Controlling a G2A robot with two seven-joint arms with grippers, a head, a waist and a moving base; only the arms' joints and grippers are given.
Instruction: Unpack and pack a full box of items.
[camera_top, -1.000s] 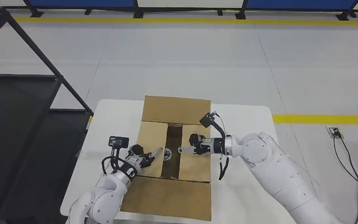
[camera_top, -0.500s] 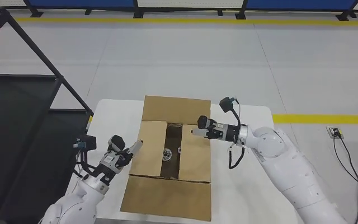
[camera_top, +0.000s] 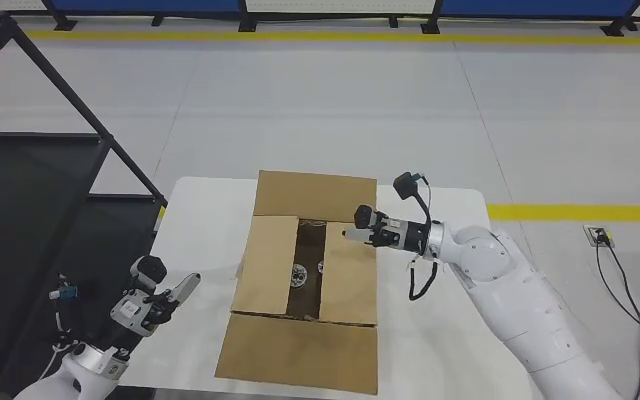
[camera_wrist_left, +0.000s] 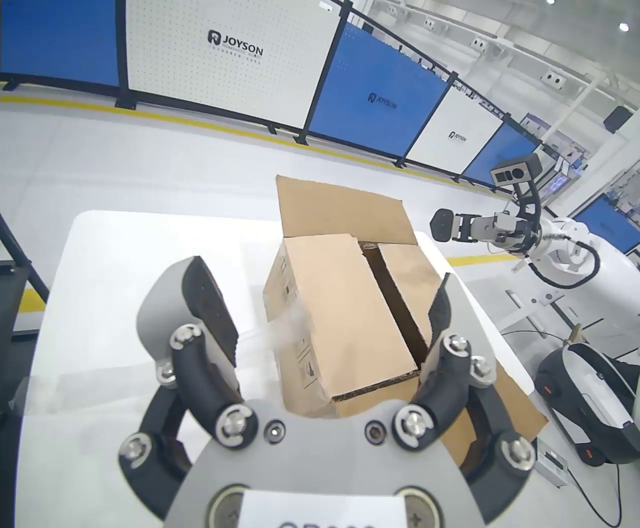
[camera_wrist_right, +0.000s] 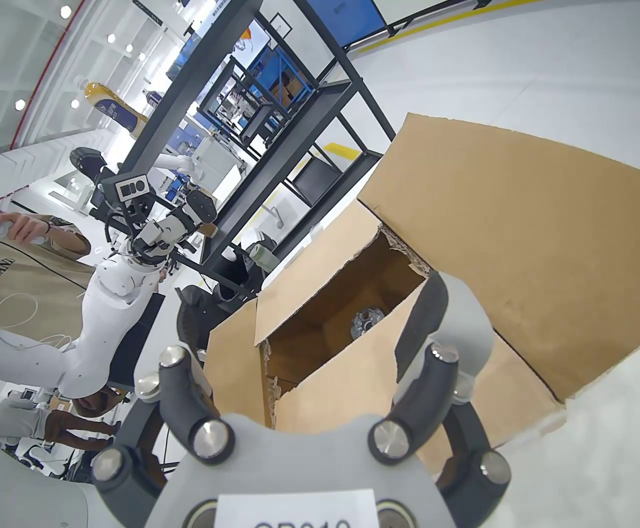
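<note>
Box: you've got the cardboard box (camera_top: 265, 265) on the white worktop (camera_top: 200, 215), roughly in the middle. It runs from close to the far edge to close to the near edge.
Flaps: the far flap stands up and leans back. The near flap is folded out toward the near edge. The two side flaps lie roughly level over the top with a dark gap between them.
Contents: through the gap you see a round silvery item (camera_wrist_right: 366, 320) low inside the box. In the top view a second pale item sits beside it, too small to name.
Right gripper: your right gripper (camera_top: 350, 234) hovers over the right side flap, near the box's far right corner. Its fingers are spread with nothing between them. You can't tell whether it touches the cardboard.
Left gripper: your left gripper (camera_top: 186, 287) hangs over the worktop's left edge, toward the near left corner. It points at the box but is apart from it, fingers spread wide, nothing held.
Surroundings: a black rack (camera_top: 50, 230) stands off the worktop's left edge. A yellow line (camera_top: 560, 212) runs on the floor beyond the right edge.
</note>
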